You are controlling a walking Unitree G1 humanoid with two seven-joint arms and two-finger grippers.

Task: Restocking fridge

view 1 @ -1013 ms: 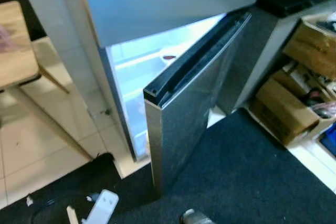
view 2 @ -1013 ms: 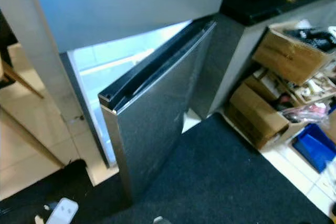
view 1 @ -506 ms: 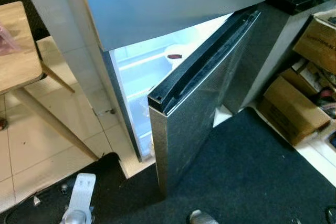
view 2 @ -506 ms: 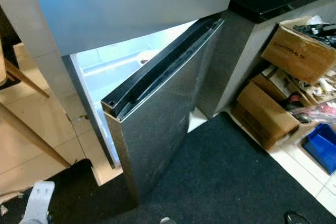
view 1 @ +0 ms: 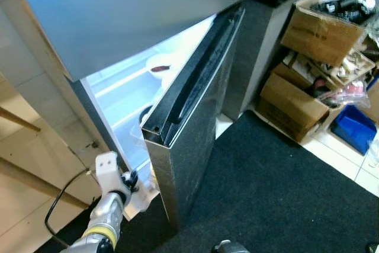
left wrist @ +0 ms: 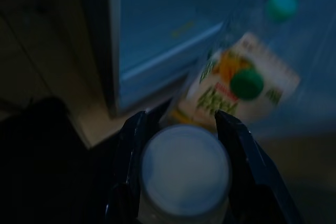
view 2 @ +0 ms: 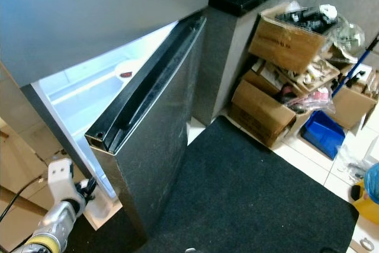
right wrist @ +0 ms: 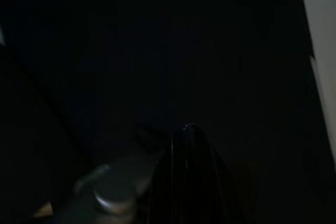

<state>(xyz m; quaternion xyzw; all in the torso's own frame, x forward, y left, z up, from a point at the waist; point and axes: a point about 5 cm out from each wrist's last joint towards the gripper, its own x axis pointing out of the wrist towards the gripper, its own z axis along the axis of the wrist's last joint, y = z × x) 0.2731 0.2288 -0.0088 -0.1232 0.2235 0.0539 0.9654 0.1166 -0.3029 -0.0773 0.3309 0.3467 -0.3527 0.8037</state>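
Left gripper [left wrist: 181,169] pinches a white-capped bottle [left wrist: 184,169] by its sides, low at the fridge [view 1: 148,93] opening's near left. Likely rigid, smooth, slippery: hold below the cap. Right gripper's finger state: cannot tell.

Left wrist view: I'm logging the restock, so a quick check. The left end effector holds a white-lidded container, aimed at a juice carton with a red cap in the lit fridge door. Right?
Not quite: the juice carton has a green cap, as the left wrist view shows. The rest holds: the left end effector grips a white-lidded container, aimed at the lit fridge.
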